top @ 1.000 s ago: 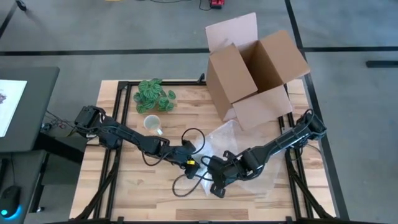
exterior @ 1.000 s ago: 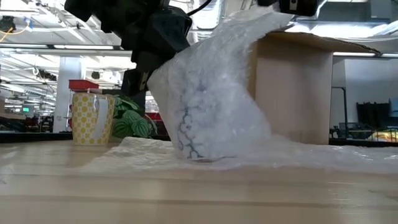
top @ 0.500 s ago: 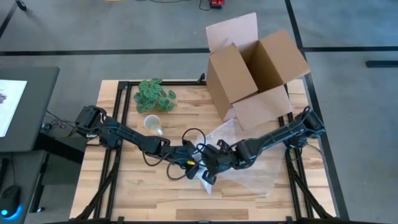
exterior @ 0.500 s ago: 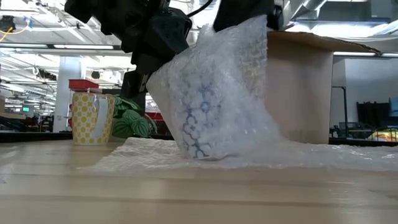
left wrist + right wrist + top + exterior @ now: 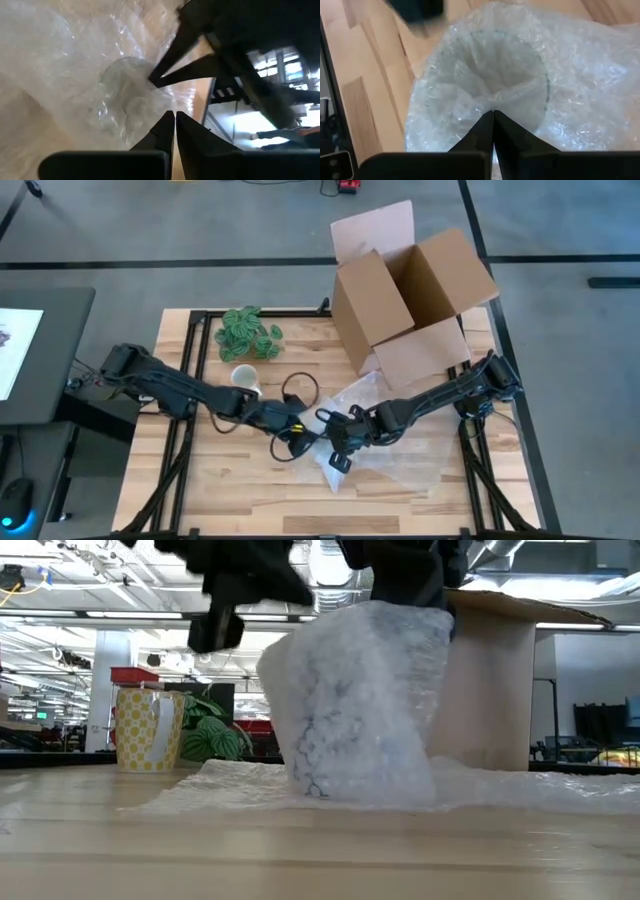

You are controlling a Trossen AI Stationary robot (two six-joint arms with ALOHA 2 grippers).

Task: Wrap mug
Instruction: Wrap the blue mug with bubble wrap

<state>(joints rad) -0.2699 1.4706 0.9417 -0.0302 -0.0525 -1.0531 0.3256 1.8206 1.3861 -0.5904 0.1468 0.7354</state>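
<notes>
A mug stands upright under a fold of clear bubble wrap (image 5: 345,442), its round rim (image 5: 470,37) and a blue pattern (image 5: 305,755) showing through. The rest of the sheet (image 5: 405,455) lies flat on the table. My right gripper (image 5: 338,448) is on top of the covered mug (image 5: 355,710), shut on the wrap. My left gripper (image 5: 303,430) hangs shut just left of the mug, clear of it in the low view (image 5: 215,625). A second, yellow dotted mug (image 5: 245,378) stands on its base at the far left (image 5: 150,730). My right gripper pinches a pucker of the bubble wrap (image 5: 495,102) between its two shut fingers, over the mug's mouth. The fingers come from above, slanting in from the table's right. The wrap drapes over the mug and down its sides, and the mug stands on the sheet.
An open cardboard box (image 5: 410,300) stands upright at the far right. A green plant (image 5: 248,335) sits at the far left, behind the yellow mug. A loop of black cable (image 5: 295,390) hangs by my left arm. Bare wood lies along the near edge (image 5: 250,490).
My right gripper has carried the wrap's raised edge toward the table's left and far side and down onto the mug's top, folding the sheet over the mug. My left gripper has drawn back from the mug's side toward the table's left.
</notes>
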